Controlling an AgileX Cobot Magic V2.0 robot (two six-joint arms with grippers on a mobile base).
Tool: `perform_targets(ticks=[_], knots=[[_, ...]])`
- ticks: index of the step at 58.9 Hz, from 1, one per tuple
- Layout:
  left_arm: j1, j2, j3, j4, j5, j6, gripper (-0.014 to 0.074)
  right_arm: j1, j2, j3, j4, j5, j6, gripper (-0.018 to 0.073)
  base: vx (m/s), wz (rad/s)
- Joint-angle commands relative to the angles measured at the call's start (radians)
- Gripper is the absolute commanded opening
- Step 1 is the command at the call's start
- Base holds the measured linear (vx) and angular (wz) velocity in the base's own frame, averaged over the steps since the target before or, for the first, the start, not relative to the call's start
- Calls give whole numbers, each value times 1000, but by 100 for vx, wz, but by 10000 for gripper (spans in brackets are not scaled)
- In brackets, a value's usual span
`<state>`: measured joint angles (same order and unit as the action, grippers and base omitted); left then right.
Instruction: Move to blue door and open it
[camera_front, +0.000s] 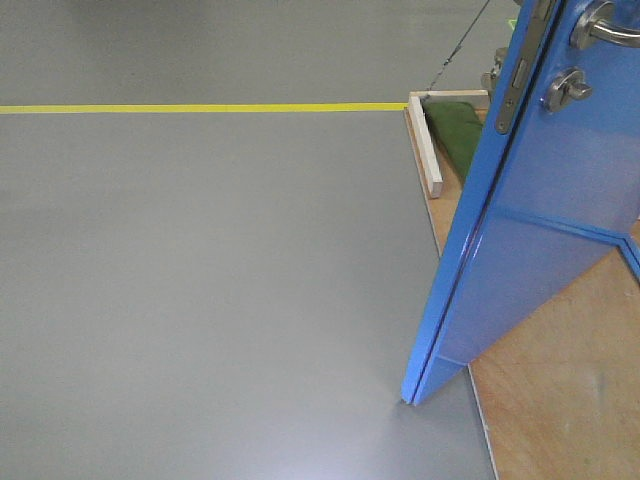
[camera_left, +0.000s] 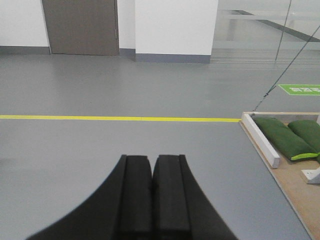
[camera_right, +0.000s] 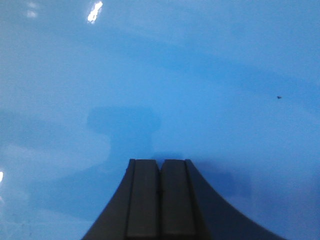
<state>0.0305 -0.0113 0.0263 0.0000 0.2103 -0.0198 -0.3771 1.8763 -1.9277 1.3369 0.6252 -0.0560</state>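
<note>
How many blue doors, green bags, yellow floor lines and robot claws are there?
Blue door: 1
Green bags: 2
Yellow floor line: 1
Claws: 2, left claw and right claw
Total: 6

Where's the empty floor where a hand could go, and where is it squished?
Free: the grey floor between the yellow line and the blue door. Crowded: the wooden base past the white bar, where green sandbags lie, and around the right gripper, close to the door.
</note>
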Motion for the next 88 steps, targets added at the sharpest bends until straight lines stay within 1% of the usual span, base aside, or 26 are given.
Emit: perform_targets(ticks=[1,52,88], knots=[[0,-14,-20,-6,-78,-7,73,15,-51,-32,51,-11,-13,-1,7,11],[0,-14,-20,-6,-78,-7,73,15,-51,-32,51,-10,-13,-1,9,12],[0,-14,-20,-6,-78,-7,73,15,-51,-32,51,-10,-13,-1,14,5]])
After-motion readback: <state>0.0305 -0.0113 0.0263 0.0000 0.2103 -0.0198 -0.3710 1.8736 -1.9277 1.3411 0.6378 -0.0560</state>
